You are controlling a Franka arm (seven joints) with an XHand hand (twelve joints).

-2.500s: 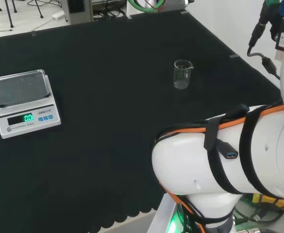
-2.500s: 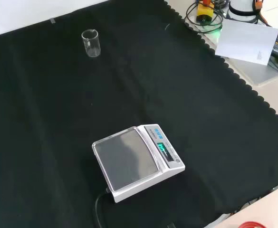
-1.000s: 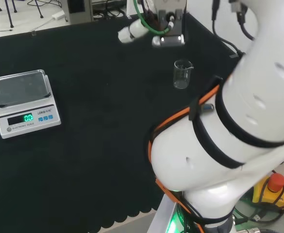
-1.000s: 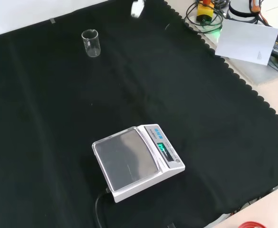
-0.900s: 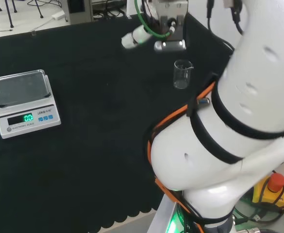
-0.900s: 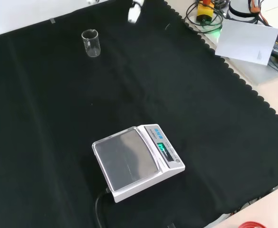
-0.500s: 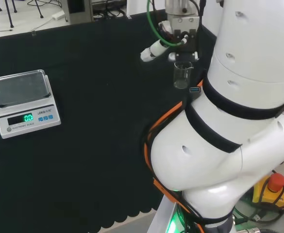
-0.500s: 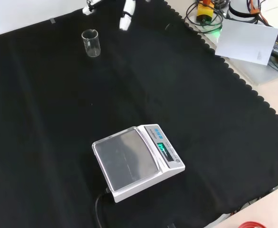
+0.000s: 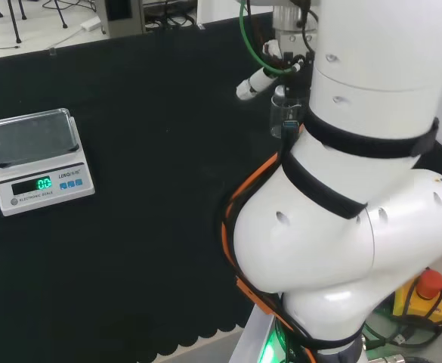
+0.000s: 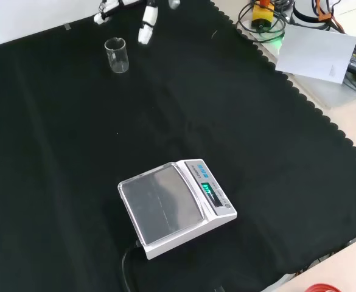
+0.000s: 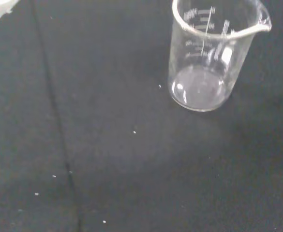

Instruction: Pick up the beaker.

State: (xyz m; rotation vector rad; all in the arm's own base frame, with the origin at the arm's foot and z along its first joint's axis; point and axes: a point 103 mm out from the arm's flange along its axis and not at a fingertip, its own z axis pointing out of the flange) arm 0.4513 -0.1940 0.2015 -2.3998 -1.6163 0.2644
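Robot hand [image 10: 146,25] open above black cloth [image 10: 238,121] (beaker [image 10: 117,55] untouched).

So in the head view the hand's fingers and a black cable cover part of the beaker [image 9: 278,113], but most of the glass shows. The hand [image 10: 146,25] gets chopped by the front view's top edge, so its palm's out of sight. Wrist view clips the beaker's rim, and the printed marks are too small to read.
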